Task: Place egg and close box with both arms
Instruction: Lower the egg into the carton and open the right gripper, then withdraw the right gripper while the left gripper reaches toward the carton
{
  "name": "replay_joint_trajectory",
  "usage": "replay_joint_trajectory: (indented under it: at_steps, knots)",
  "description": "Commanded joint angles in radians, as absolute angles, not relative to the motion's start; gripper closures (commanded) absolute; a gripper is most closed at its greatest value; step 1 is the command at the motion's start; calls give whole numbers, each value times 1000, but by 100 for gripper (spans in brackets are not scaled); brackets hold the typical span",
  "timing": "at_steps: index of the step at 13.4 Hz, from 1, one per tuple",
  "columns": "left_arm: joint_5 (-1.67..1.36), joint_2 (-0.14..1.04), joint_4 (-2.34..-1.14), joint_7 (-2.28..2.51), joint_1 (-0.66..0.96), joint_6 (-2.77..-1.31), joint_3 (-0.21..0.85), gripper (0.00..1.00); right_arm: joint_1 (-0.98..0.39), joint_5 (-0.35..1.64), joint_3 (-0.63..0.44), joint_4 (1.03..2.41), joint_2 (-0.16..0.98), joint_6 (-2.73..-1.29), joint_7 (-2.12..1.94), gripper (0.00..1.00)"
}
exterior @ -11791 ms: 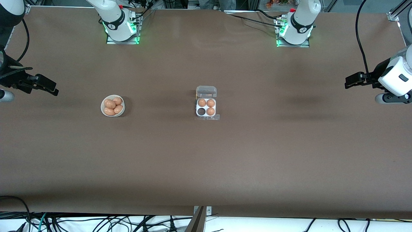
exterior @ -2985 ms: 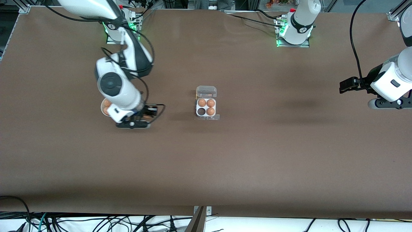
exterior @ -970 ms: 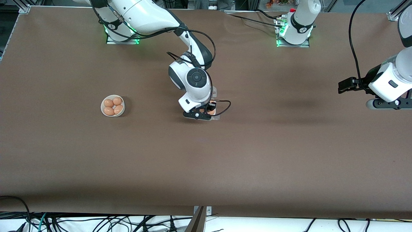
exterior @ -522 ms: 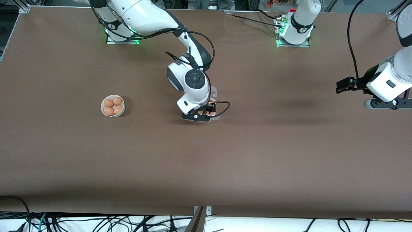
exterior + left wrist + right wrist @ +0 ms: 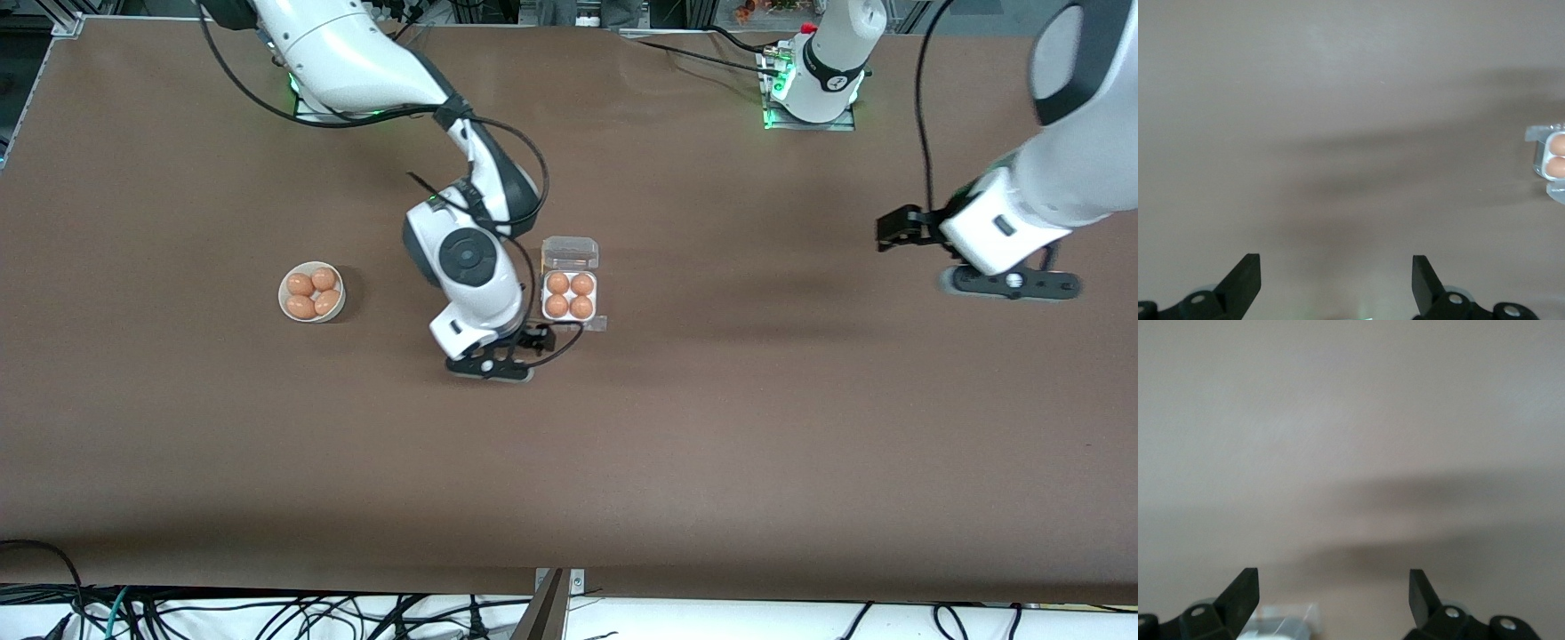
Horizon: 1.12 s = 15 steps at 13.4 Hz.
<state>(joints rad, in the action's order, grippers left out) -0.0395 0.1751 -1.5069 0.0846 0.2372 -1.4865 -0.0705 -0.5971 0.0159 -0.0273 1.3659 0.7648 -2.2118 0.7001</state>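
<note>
You see the box (image 5: 569, 294) lid-up with an egg (image 5: 557, 306) in every cell, just beside your empty, wide-spread right gripper (image 5: 536, 339), while your left gripper (image 5: 889, 231), equally wide and empty, hovers well apart.

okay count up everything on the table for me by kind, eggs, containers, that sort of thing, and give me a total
Eggs in the carton: 4
Eggs in the bowl: 4
Cartons: 1
Bowls: 1
Total: 10 things, 8 of them eggs
</note>
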Motion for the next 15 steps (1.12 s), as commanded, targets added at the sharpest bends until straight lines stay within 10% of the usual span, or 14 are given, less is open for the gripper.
replay_joint_trajectory:
  at_steps: [1, 6, 12, 15]
  knots:
    - [-110, 218, -1480, 139, 296, -1473, -75, 0, -557, 21, -43, 1370, 718, -2192, 670, 0]
    - [-248, 252, -1483, 358, 325, -1468, -12, 30, -435, 14, -58, 1397, 590, -2073, 638, 0]
    - [-336, 337, -1479, 584, 448, -1471, 29, 33, -217, 6, -60, 1575, 277, -1910, 257, 0]
    - [-425, 405, -1461, 623, 497, -1479, 31, 53, -150, 6, -58, 1652, 93, -1832, 225, 0]
